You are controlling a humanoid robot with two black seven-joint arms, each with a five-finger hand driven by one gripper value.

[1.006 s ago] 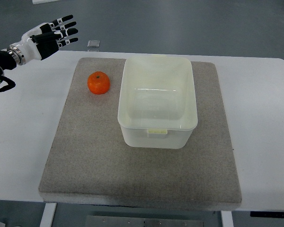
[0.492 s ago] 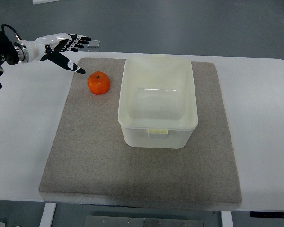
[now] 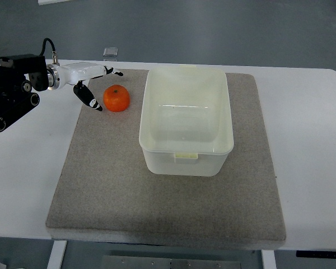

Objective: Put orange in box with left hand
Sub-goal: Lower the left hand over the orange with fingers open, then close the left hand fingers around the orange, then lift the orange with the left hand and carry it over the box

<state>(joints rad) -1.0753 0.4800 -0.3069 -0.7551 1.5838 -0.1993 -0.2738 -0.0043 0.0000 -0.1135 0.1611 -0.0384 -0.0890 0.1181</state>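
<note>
The orange (image 3: pixel 116 98) sits on the grey felt mat (image 3: pixel 168 207), in the upper left part of the frame, near the mat's upper left corner. It rests with its stem end facing up and lies just beside the left wall of the box (image 3: pixel 186 120), with a narrow strip of mat showing between them. The box is a translucent white plastic tub, open at the top, standing upright on the upper middle of the mat.

The left hand (image 3: pixel 92 84) is positioned immediately left of the orange. Its white palm is turned edge-on to the camera. The fingers (image 3: pixel 113 72) extend past the upper side of the fruit, and the black-tipped thumb (image 3: pixel 90 100) points down along its left side. Fingers and thumb are spread apart and hold nothing; contact with the orange cannot be determined. The black forearm enters from the left edge.

The mat lies on a white table (image 3: pixel 311 140). A small clear item (image 3: pixel 110 52) sits at the table's far edge, above the hand.
</note>
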